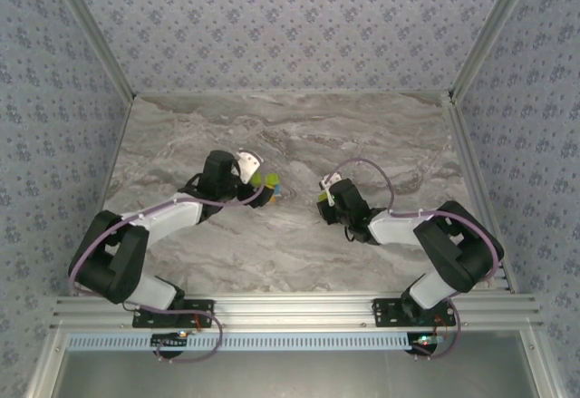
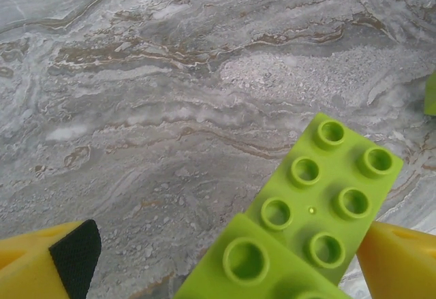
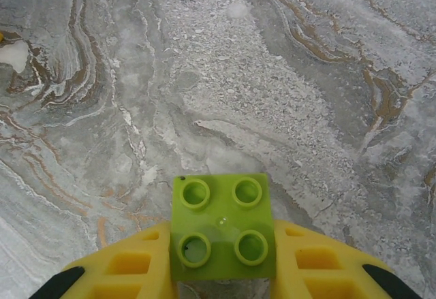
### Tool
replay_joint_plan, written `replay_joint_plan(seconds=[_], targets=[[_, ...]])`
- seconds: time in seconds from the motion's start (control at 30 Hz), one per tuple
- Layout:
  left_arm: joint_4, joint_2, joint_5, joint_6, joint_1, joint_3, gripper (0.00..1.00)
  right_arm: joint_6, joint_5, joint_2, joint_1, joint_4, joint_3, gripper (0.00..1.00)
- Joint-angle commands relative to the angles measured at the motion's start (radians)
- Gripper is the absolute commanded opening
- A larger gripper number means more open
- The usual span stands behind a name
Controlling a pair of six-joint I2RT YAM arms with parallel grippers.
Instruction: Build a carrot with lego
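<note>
Two robot arms reach inward over a marble-patterned table [image 1: 272, 262] in the overhead view. Their bases are bolted to an aluminium rail [image 1: 290, 307] along the bottom of the frame, and patterned walls [image 1: 290, 26] close the scene on three sides

Just left of centre, the left gripper [image 1: 252, 175] stands with its jaws spread wide on either side of the partly built carrot [image 1: 269, 183], a small stack of bricks on the table. Lime green and a touch of blue can be made out from above; the rest is too small to read. In the left wrist view, the carrot's lime-green bricks fill the lower right of the frame with their studs towards the camera, a six-stud brick lying behind a second one. The yellow finger with the black pad [image 2: 71, 258] at lower left is well apart from the bricks. The other yellow finger [image 2: 402, 258] at lower right sits just beside the six-stud brick's edge, and whether it touches cannot be told. Nothing is clamped

Just right of centre in the overhead view, the right gripper [image 1: 324, 202] is closed on a single lime-green brick [image 3: 221, 227]. The right wrist view shows this four-stud piece at bottom centre, pinched between two yellow fingers [image 3: 129, 265], studs facing the camera, with bare marble beyond. A strip of open table separates the two grippers
</note>
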Motion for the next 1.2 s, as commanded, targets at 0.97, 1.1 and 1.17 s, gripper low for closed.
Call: replay_joint_plan(seconds=[0.97,1.1,1.17], targets=[[-0.083,0.115,0.192,0.034,0.003,0.123,0.58,-0.006,-0.018,0.018,-0.004,-0.017,0.03,0.22],[-0.093,0.116,0.197,0.037,0.003,0.121,0.53,-0.01,-0.022,0.009,-0.003,-0.023,0.032,0.22],[-0.094,0.111,0.198,0.039,0.003,0.117,0.51,-0.017,-0.025,0.006,-0.005,-0.032,0.037,0.22]])
